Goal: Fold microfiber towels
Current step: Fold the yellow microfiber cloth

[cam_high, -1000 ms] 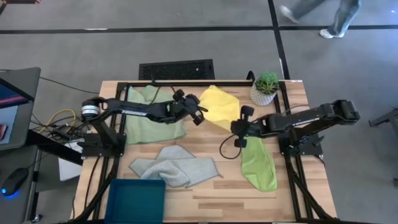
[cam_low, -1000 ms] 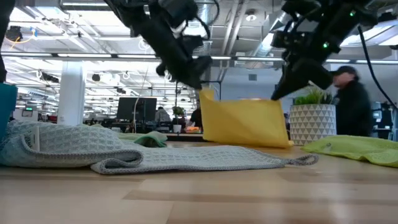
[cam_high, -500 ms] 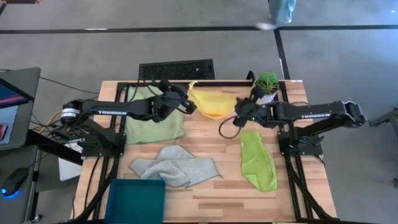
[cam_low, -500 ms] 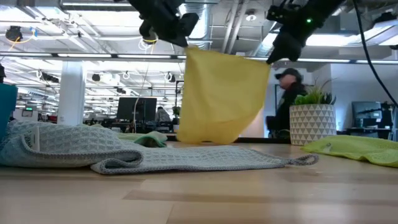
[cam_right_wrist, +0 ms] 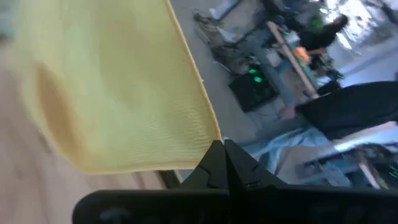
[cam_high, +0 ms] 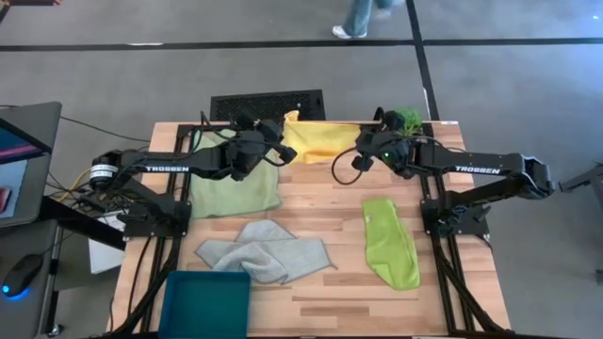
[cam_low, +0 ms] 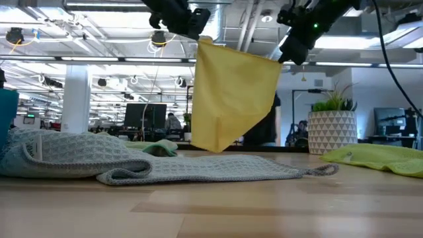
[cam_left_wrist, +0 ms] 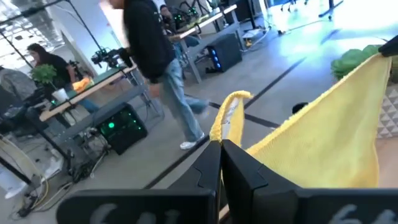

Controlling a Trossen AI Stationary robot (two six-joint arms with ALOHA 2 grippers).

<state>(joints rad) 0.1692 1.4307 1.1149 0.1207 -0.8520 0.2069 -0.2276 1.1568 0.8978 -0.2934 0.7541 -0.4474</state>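
Note:
The bright yellow towel (cam_high: 320, 139) hangs between my two grippers above the table's far edge; it also shows in the low view (cam_low: 231, 99). My left gripper (cam_high: 279, 143) is shut on its left top corner, my right gripper (cam_high: 369, 149) on its right top corner. The sage green towel (cam_high: 229, 181) lies flat at the left, the lime green towel (cam_high: 391, 242) lies long at the right, and the pale grey-green towel (cam_high: 264, 251) lies crumpled near the front. My left gripper pinches the yellow towel's left top corner (cam_left_wrist: 225, 124) between its two shut fingers; the corner's tip curls up past them. The towel hangs below, clear of the table. My right gripper pinches the right top corner (cam_right_wrist: 211, 138) between its shut fingers. The top edge (cam_low: 238, 54) runs fairly taut between the two.
A potted plant (cam_high: 405, 122) stands at the far right corner, close to my right gripper. A teal bin (cam_high: 205, 301) sits at the front left. A black mat (cam_high: 268, 104) lies beyond the far edge. A person (cam_left_wrist: 152, 56) walks in the room behind.
Both grippers have risen and gone toward the table's far edge with the yellow towel. The towel, whose lower part lay on the table a second ago, has been lifted clear and now hangs spread between them.

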